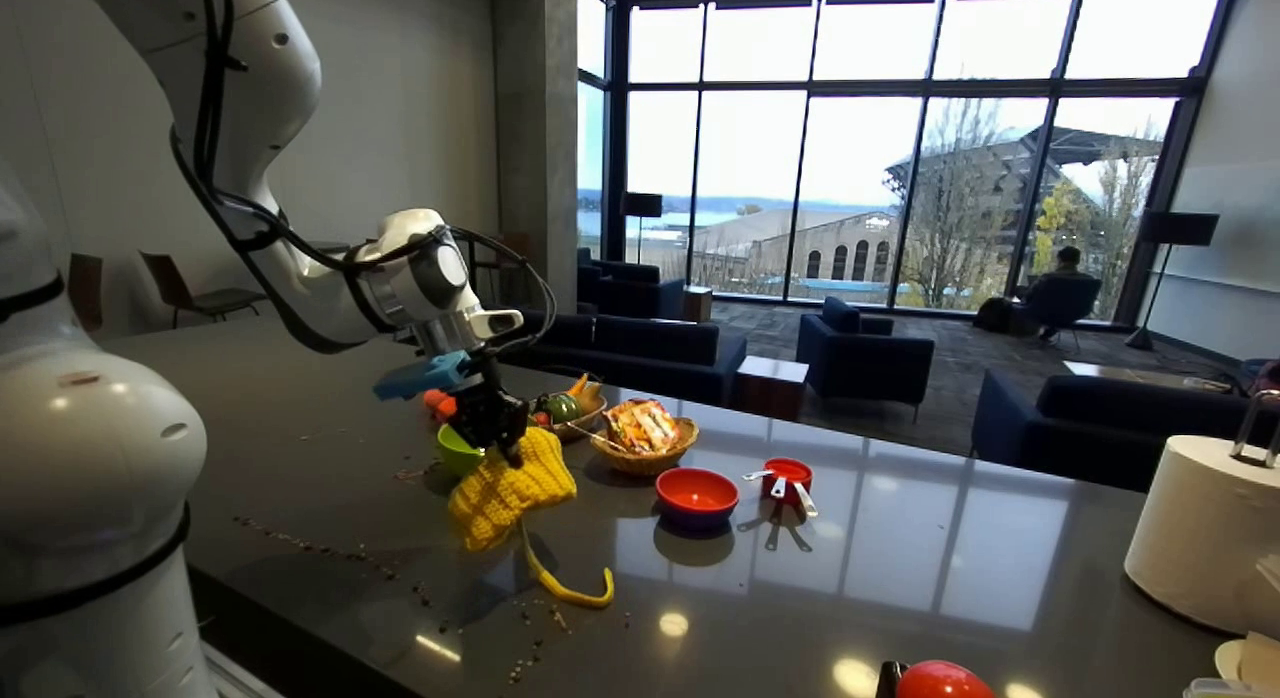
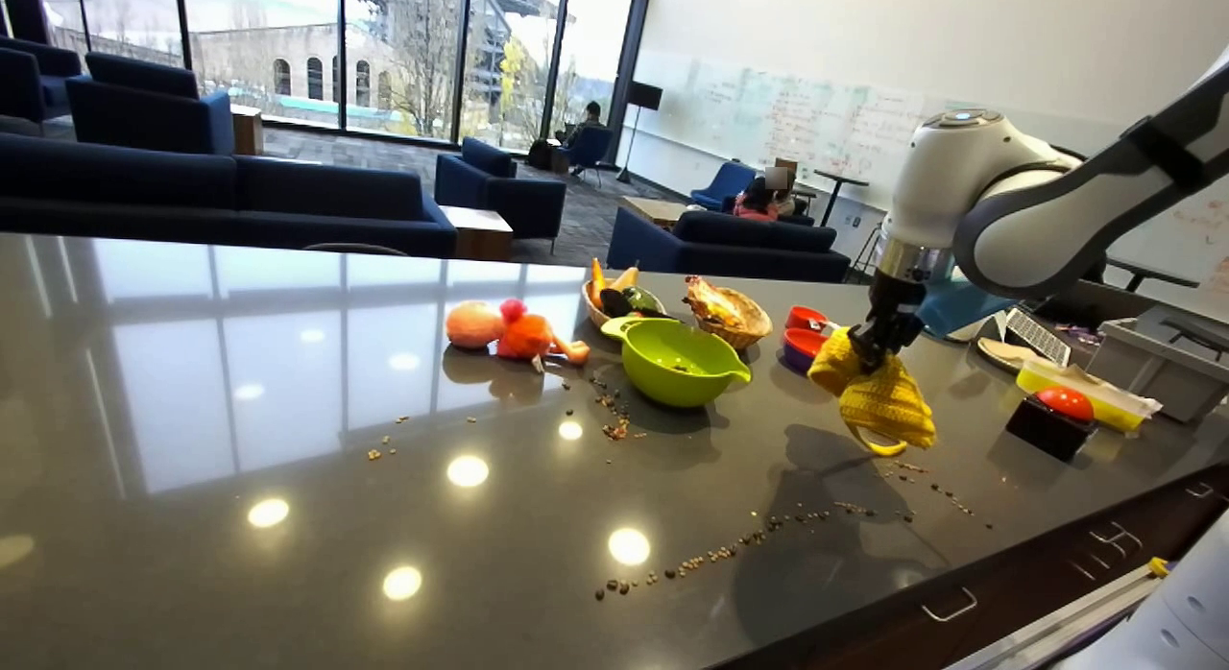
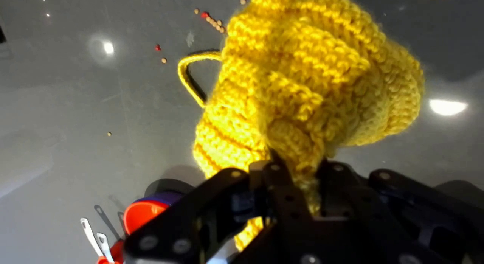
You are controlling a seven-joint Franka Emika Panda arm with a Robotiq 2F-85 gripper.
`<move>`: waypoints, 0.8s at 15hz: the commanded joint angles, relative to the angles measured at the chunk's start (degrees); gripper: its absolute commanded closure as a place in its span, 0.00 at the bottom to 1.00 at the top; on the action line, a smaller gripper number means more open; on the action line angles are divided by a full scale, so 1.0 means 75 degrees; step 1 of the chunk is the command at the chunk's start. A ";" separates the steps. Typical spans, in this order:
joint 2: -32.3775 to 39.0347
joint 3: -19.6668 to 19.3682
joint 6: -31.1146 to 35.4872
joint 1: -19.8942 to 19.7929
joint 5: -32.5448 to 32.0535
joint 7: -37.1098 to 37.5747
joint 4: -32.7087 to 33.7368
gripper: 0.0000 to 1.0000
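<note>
Both exterior views look from farther back across the shared gray countertop (image 2: 538, 516) toward upper-frame windows (image 1: 860, 148), while the wrist view faces down, close to yellow crocheted cloth (image 3: 295, 75).

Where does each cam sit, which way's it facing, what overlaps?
An exterior view: above the counter, facing the windows; arm at picture left.
An exterior view: above the counter, facing windows and whiteboard; arm at picture right.
Wrist view: on the wrist, looking down past black fingers gripping the yellow knitted item.
Both exterior views share the green mixing bowl, counter and windows.
</note>
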 commanded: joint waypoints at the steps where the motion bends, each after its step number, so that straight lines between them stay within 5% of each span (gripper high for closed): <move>1: -0.0573 0.0525 -0.0213 0.0210 0.0665 -0.0272 -0.0194 0.96; 12: -0.0363 0.1849 -0.0467 0.1352 0.2322 -0.0785 0.0451 0.96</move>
